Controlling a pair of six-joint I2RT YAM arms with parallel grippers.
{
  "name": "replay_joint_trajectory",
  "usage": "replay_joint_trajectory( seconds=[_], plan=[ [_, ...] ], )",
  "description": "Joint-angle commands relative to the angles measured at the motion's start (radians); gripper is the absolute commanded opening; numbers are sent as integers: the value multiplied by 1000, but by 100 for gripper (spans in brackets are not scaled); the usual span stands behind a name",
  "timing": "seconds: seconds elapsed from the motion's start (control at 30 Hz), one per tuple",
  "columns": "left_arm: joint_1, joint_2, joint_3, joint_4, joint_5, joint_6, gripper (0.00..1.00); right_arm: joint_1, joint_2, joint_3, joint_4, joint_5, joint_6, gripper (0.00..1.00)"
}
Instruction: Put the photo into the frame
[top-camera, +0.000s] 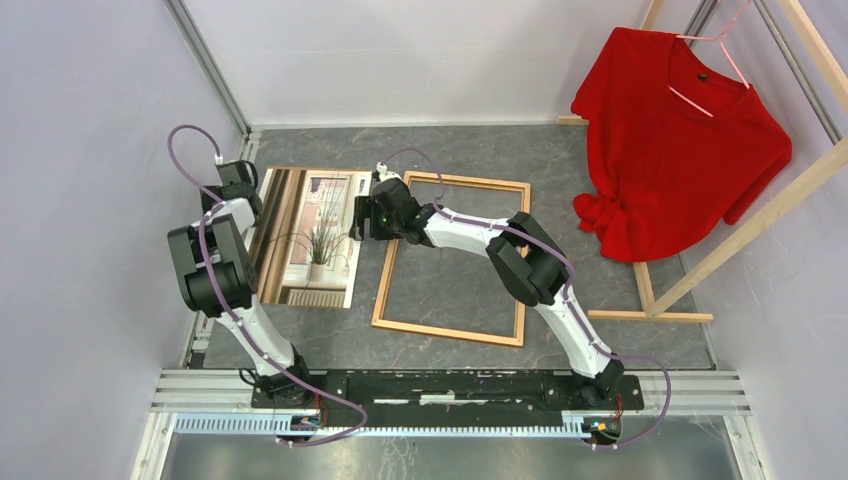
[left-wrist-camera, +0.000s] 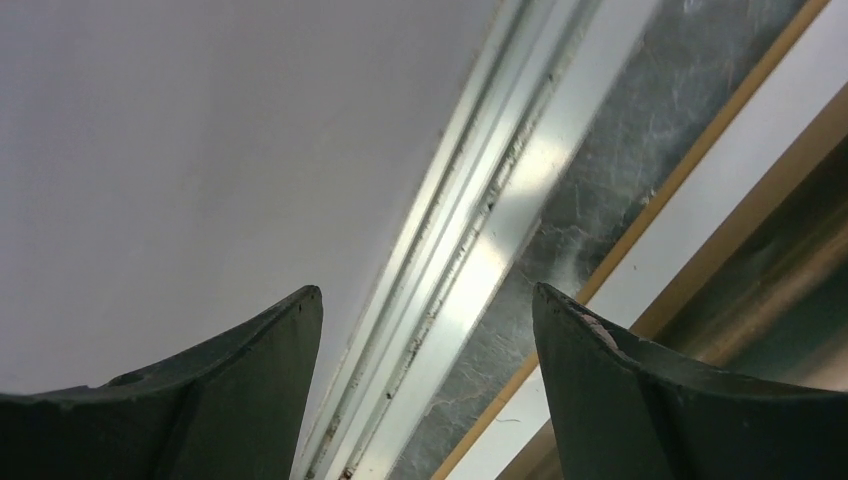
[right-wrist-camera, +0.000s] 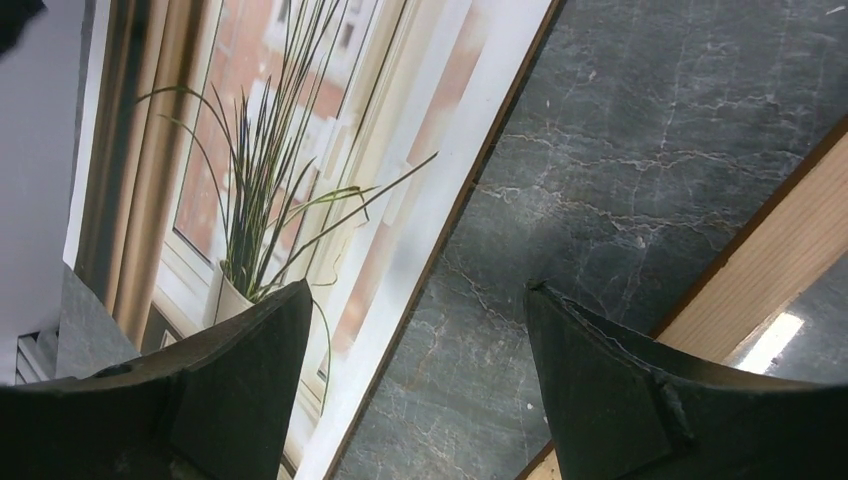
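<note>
Top external view: the photo (top-camera: 310, 240) lies picture-up on the table (top-camera: 500, 150), just left of the frame (top-camera: 447, 332), with bare tabletop between them. Both run lengthwise near-to-far, and the printed plant's tips point toward the far wall. The left gripper (left-wrist-camera: 425, 300) hangs by the photo's left edge and the right gripper (right-wrist-camera: 420, 295) over that gap, both spread wide and holding nothing.

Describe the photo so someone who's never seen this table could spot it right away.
On the grey marbled table, look left of the empty orange-brown wooden frame. The photo lies flat there, face up. It alone carries a picture: a spiky potted plant at a window, in beige-pink tones.
</note>
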Motion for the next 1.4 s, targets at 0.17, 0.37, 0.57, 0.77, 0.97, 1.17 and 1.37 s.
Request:
replay_joint_trajectory(
  seconds=[0.17, 0.37, 0.57, 0.77, 0.97, 1.17, 1.37],
  plan=[
    [-13, 47, -57, 41, 51, -14, 81, 1, 23, -25, 14, 98, 50, 85],
    [-38, 44, -92, 29, 116, -1, 81, -2, 36, -34, 23, 115, 79, 85],
    [-89, 23, -161, 19, 177, 24, 80, -12, 38, -43, 43, 128, 110, 85],
    [-114, 22, -212, 38, 179, 58, 79, -17, 41, -66, 93, 116, 137, 84],
    [-120, 18, -239, 62, 169, 82, 78, -9, 13, -72, 118, 110, 124, 83],
    [-121, 25, -247, 68, 165, 93, 77, 14, -48, -80, 168, 116, 84, 81],
    [-120, 25, -257, 69, 159, 103, 76, 31, -108, -104, 224, 97, 77, 80]
  ],
)
